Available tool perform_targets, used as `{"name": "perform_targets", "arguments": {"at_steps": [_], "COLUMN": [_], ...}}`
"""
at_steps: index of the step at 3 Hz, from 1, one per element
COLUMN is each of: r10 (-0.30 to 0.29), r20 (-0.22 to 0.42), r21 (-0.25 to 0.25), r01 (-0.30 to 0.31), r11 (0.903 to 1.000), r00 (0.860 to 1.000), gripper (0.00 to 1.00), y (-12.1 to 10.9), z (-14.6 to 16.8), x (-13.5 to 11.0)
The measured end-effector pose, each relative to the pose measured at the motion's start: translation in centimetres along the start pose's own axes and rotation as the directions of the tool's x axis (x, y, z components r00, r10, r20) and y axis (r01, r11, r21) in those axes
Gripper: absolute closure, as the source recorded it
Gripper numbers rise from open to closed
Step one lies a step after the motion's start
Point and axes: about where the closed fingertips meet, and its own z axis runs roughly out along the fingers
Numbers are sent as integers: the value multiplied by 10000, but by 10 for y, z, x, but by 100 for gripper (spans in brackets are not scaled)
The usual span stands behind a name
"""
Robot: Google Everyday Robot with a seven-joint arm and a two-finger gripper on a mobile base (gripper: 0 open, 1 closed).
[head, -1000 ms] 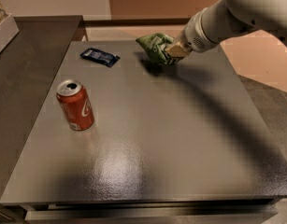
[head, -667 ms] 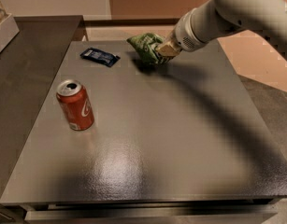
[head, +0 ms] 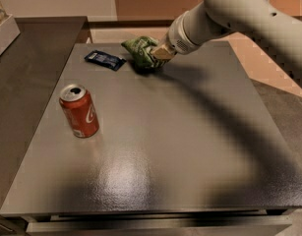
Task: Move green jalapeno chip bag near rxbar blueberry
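The green jalapeno chip bag (head: 140, 51) is a crumpled green bag at the far middle of the grey table (head: 155, 146). My gripper (head: 158, 53) reaches in from the upper right and is opening at the bag's right side, letting it go. The rxbar blueberry (head: 105, 59), a small flat dark blue wrapper, lies on the table a short way left of the bag, with a small gap between them.
A red soda can (head: 79, 110) stands upright on the left part of the table. A darker counter (head: 27, 68) adjoins the table on the left, with a white box (head: 0, 31) at its far left edge.
My gripper has carried the green bag leftward along the far side of the table, closing the gap to the blue bar. The can and the bar have not moved.
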Motion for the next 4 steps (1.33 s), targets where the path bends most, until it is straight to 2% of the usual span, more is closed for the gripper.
{"name": "perform_targets", "arguments": {"at_steps": [1, 3, 4], "r10": [-79, -94, -100], "r20": [-1, -2, -2], "r21": [-14, -83, -104], "r01": [79, 94, 100], "r11": [10000, 9999, 9999], "r00": [10000, 10000, 10000], "gripper": [51, 4, 0], "y": [-1, 1, 2], "z": [18, 21, 22], "x": [0, -1, -1]}}
